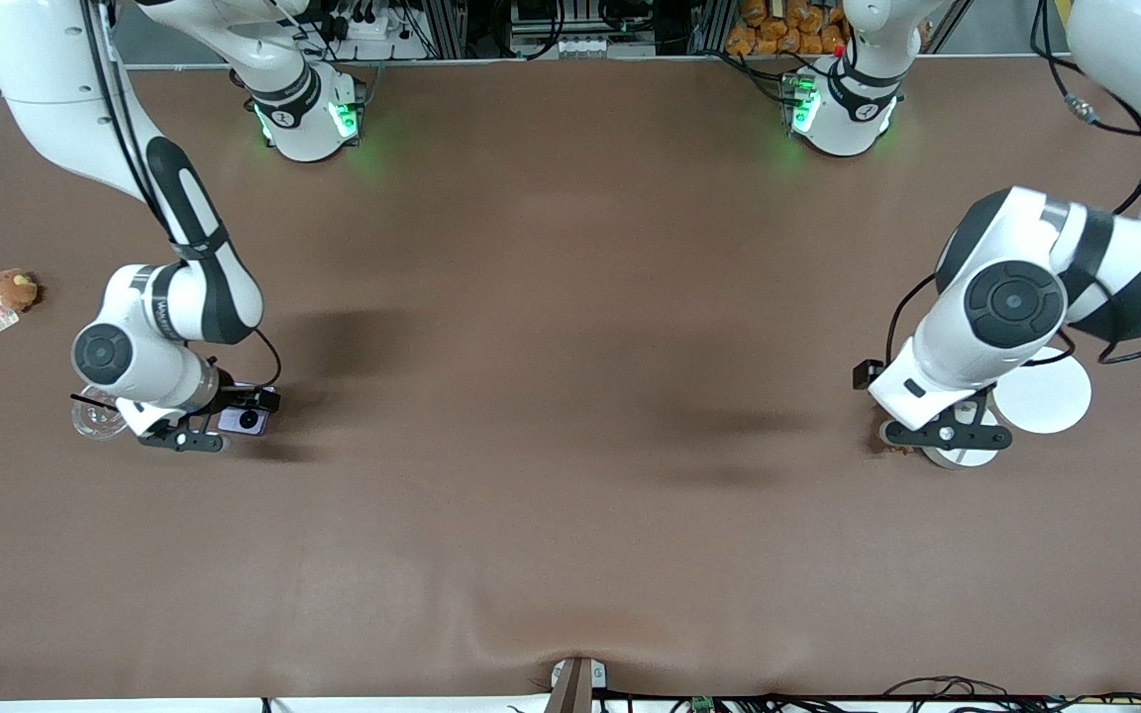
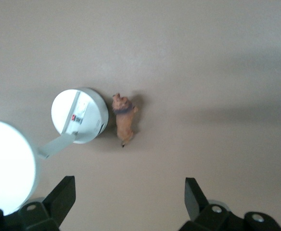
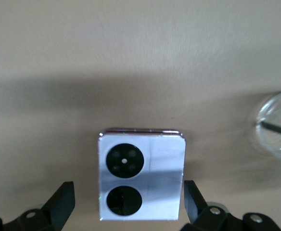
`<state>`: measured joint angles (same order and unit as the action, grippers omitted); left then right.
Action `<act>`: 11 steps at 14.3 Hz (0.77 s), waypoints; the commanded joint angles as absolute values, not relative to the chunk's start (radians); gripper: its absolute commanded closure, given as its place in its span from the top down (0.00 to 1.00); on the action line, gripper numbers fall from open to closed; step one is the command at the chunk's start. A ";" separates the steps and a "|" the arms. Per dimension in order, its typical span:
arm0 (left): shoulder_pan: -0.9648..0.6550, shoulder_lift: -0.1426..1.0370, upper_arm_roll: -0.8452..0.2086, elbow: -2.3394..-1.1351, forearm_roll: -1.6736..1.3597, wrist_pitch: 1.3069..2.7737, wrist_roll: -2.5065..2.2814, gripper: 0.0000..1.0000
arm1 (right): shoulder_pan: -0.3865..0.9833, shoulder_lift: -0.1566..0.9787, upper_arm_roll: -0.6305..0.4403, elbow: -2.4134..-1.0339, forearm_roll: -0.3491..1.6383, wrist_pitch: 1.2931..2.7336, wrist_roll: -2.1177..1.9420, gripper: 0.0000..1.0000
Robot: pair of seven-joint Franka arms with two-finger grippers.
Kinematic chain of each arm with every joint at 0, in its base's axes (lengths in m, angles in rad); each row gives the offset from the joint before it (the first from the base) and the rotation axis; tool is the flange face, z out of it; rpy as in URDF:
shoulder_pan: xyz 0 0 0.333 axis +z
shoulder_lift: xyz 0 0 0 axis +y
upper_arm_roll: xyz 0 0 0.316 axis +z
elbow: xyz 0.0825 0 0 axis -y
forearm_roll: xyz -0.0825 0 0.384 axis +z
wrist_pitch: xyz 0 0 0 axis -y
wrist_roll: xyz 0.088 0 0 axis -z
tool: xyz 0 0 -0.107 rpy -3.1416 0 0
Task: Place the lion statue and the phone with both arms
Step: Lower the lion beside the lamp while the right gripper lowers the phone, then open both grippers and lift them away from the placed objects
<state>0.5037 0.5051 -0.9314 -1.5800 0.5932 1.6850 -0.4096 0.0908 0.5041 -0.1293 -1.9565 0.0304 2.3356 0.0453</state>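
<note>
My right hand (image 3: 126, 202) hangs spread over the phone (image 3: 141, 175), which lies flat on the table (image 1: 570, 396) between my fingers, gripping nothing. If I lift crooked, a finger could clip its edge and skid it toward the glass (image 3: 277, 127) just beside. My left hand (image 2: 131, 202) is also spread and empty, above the lion (image 2: 123, 118) – it lies close beside a white puck (image 2: 80, 115). A careless sweep there would topple the lion or shove it.
</note>
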 commanded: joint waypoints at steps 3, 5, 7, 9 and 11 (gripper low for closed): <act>0.520 0.489 -0.953 -1.422 0.447 1.490 -0.342 1.00 | 0.072 0.372 -0.121 -1.741 0.028 1.996 -0.006 1.00; 0.525 0.480 -0.954 -1.391 0.443 1.438 -0.324 1.00 | 0.069 0.255 -0.126 -1.741 0.029 1.964 -0.081 1.00; 0.541 0.439 -0.954 -1.382 0.442 1.419 -0.322 1.00 | 0.061 0.149 -0.129 -1.714 0.029 1.884 -0.098 1.00; 0.555 0.394 -0.954 -1.381 0.428 1.420 -0.322 1.00 | 0.042 0.103 -0.126 -1.630 0.029 1.720 -0.100 1.00; 0.580 0.358 -0.954 -1.379 0.381 1.419 -0.322 1.00 | 0.015 0.066 -0.118 -1.571 0.029 1.605 -0.100 1.00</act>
<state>0.5438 0.4206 -0.9473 -1.3673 0.4292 1.4340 -0.3428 0.0558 0.0821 -0.1407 -1.6180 0.0304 1.6843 -0.0837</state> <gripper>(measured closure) 0.000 0.000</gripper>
